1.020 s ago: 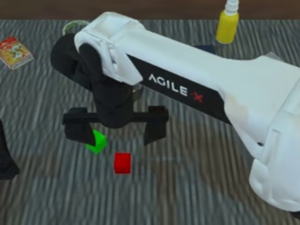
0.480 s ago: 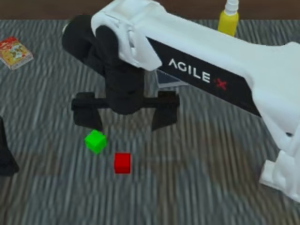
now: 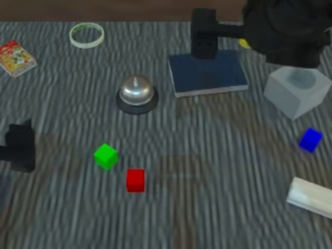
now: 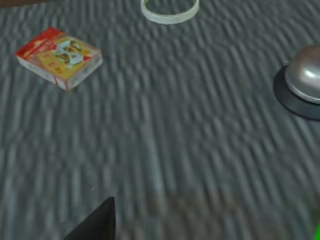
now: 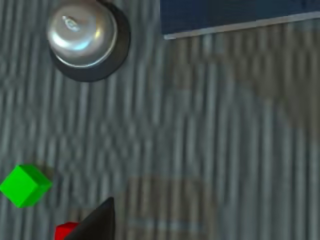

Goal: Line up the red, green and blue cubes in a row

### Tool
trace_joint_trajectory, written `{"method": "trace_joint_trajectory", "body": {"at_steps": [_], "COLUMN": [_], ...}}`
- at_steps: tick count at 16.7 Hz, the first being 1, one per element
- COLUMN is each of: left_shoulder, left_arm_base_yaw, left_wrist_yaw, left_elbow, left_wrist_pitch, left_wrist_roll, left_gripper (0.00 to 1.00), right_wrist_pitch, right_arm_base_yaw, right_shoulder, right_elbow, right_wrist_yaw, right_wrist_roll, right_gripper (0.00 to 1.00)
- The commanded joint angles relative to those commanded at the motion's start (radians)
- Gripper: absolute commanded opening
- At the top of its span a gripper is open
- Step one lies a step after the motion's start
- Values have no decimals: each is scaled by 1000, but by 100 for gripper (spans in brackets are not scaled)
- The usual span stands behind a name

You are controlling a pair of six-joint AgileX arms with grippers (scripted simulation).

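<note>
The green cube (image 3: 106,155) and the red cube (image 3: 135,180) lie close together on the table's front left, not touching. Far off at the right lies the blue cube (image 3: 310,140), alone. My right gripper (image 3: 280,36) hangs high over the back right, open and empty, with one finger (image 3: 203,36) above the blue book. In its wrist view the green cube (image 5: 25,185) shows whole, while a fingertip (image 5: 100,220) partly hides the red cube (image 5: 65,231). My left gripper (image 3: 21,148) is at the left edge, open, left of the green cube.
A silver bell (image 3: 136,92) stands behind the cubes. A blue book (image 3: 207,75) and a grey block with a round hollow (image 3: 296,91) are at the back right. A white ring (image 3: 86,35) and a card box (image 3: 16,57) are at the back left, a white box (image 3: 311,197) at the front right.
My right arm has pulled up and away from the green cube to the back right, leaving it on the table. The left gripper has come slightly inward.
</note>
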Motion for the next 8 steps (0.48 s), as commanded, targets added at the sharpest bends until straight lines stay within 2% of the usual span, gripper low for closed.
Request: {"method": "trace_joint_trajectory", "body": {"at_steps": [4, 8], "left_shoulder": [382, 737], "left_arm_base_yaw": [-76, -148], "left_wrist_yaw": [1, 0], "left_elbow": [255, 500], "left_wrist_pitch": [-191, -378], "left_wrist_roll": [41, 80], "left_gripper": [100, 100], "right_wrist_pitch": [237, 483], "right_arm_base_yaw": [-171, -335], "right_shoulder": [-485, -943], "right_elbow": [-442, -894], "right_wrist_yaw": [17, -1], "right_wrist_roll": [-176, -344], "right_gripper": [100, 100]}}
